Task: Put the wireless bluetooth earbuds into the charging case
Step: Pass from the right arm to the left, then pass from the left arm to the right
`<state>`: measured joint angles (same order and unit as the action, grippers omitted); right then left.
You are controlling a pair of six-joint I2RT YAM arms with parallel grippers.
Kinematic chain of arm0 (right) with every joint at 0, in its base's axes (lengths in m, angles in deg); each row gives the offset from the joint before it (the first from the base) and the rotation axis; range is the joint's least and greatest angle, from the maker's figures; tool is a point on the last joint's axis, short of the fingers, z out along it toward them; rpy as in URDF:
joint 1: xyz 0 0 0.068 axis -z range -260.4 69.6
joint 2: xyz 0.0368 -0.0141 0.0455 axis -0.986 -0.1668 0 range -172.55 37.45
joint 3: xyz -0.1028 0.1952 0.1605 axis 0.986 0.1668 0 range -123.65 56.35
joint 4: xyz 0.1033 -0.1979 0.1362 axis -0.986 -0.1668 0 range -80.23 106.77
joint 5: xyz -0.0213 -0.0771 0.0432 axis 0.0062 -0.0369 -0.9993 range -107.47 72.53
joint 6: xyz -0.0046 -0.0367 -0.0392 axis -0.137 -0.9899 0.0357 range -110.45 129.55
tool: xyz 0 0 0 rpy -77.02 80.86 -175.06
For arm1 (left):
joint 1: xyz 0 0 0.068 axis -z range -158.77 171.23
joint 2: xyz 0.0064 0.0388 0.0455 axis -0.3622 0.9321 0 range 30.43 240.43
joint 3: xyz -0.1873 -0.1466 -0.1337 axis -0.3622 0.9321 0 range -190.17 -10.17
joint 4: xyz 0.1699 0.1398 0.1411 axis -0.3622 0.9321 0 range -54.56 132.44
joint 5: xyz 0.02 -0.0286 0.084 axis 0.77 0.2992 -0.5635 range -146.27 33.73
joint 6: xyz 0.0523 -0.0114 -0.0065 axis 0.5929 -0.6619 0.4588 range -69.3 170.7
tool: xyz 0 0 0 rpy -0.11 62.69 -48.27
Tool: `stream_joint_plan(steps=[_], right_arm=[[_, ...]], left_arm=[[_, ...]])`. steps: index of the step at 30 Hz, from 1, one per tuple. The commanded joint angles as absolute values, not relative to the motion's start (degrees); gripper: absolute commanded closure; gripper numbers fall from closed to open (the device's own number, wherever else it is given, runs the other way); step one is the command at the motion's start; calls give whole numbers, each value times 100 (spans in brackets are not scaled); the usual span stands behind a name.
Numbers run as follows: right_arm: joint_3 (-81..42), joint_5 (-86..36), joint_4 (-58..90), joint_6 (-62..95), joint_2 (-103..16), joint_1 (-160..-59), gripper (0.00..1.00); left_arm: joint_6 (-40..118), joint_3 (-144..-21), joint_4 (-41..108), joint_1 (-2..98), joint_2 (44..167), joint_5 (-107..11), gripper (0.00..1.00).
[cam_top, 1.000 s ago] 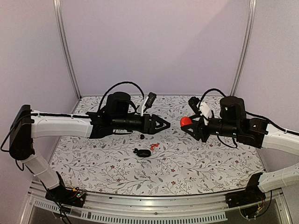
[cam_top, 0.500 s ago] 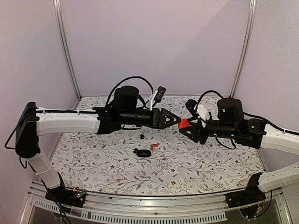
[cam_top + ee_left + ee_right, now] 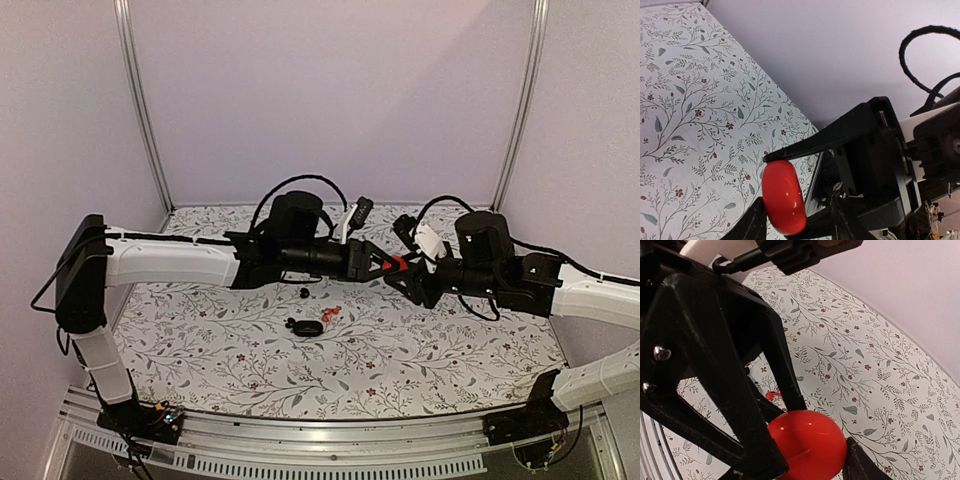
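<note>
The black oval charging case (image 3: 309, 327) lies on the floral tabletop, with one tiny black earbud (image 3: 290, 322) touching its left end and another earbud (image 3: 304, 293) a little behind it. Both grippers meet in the air above and behind them. My right gripper (image 3: 403, 268) (image 3: 807, 455) is shut on a glossy red disc (image 3: 398, 263) (image 3: 807, 445). My left gripper (image 3: 381, 265) (image 3: 795, 222) is open, with its fingers on either side of the same red disc (image 3: 784, 196). Neither gripper is near the case or the earbuds.
A small red bit (image 3: 330, 313) lies on the table just right of the case, and it also shows in the right wrist view (image 3: 771, 395). Purple walls with metal corner posts (image 3: 140, 110) close the back and sides. The table's front rail (image 3: 320, 425) runs along the near edge.
My left arm has swung right until its open fingers reach the red disc. My right gripper has shifted slightly left with the disc. The case and earbuds have not moved.
</note>
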<state>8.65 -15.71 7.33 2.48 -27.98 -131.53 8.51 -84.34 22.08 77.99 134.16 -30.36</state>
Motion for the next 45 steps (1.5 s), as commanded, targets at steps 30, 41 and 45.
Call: stream_joint_plan(steps=[30, 41, 45], right_arm=[[948, -4307, 131, 1152, -1923, -12508, 4], [640, -5424, -288, 1096, -1810, -12496, 16], [575, -5509, -419, 1018, -1792, -12496, 22]], left_arm=[[3765, -7871, 2894, 7197, 12658, -1961, 97], [4680, -7854, 3234, 7367, 12191, -1574, 97], [4788, -7937, 3258, 7503, 12201, -1578, 97]])
